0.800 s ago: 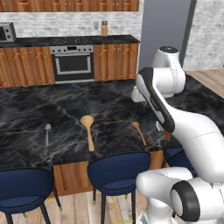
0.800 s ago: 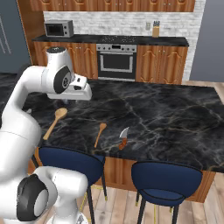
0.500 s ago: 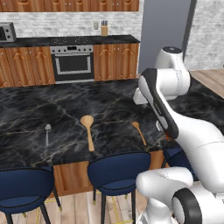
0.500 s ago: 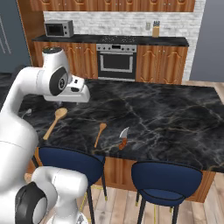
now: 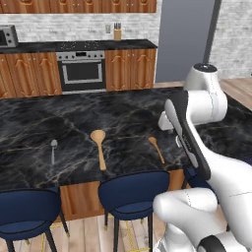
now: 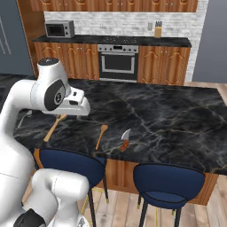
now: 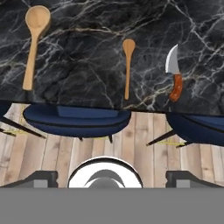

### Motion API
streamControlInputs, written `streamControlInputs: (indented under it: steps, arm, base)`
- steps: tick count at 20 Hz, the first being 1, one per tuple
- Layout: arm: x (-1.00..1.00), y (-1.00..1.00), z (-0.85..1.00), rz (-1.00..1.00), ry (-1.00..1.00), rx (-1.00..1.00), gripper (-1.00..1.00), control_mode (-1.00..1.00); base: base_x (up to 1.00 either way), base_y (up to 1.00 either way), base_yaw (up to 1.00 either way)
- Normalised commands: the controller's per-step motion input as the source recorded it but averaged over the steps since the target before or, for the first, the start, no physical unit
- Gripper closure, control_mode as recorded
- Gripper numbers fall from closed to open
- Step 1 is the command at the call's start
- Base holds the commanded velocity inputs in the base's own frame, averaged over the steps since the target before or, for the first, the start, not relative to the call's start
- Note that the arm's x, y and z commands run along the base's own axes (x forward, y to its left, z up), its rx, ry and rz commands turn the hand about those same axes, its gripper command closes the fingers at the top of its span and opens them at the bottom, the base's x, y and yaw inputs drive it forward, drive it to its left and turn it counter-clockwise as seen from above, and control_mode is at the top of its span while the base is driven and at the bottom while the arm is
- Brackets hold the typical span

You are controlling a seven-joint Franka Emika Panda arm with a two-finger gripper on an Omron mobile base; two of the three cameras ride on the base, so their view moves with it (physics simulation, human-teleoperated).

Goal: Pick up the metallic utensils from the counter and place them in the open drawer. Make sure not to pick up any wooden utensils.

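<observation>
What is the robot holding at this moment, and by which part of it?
Nothing is held. In the hand view the gripper has its jaws wide apart with nothing between them, above the stools and the floor, and the utensils lie untouched on the counter.

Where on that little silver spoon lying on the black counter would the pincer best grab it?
Probably mid-handle, from straight above. The silver spoon lies flat on the counter, handle slim and straight, bowl at the far end. The open pincer would best close across the handle's narrow width, well apart from the long wooden spoon.
</observation>
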Motion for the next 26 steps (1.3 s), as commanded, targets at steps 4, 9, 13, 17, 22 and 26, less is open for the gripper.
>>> streamControlInputs:
  steps: [4, 9, 13, 17, 22, 26]
  arm:
    - [0.0, -0.56, -0.22, 0.0, 0.08, 0.0, -1.0, -1.0]
    - [0.05, -0.71, -0.28, 0.0, 0.08, 0.0, -1.0, -1.0]
    - [0.21, -0.63, -0.38, 0.0, 0.05, 0.0, -1.0, -1.0]
    - [0.34, -0.54, -0.5, 0.0, 0.03, 0.0, -1.0, -1.0]
    - [0.45, -0.44, -0.42, 0.0, 0.0, 0.0, -1.0, -1.0]
    - [0.34, -0.39, -0.29, 0.0, 0.02, 0.0, -1.0, -1.0]
  base:
    - [0.0, 0.0, 0.0]
    - [0.0, 0.0, 0.0]
    - [0.0, 0.0, 0.0]
    - [0.0, 0.0, 0.0]
    - [0.0, 0.0, 0.0]
    - [0.0, 0.0, 0.0]
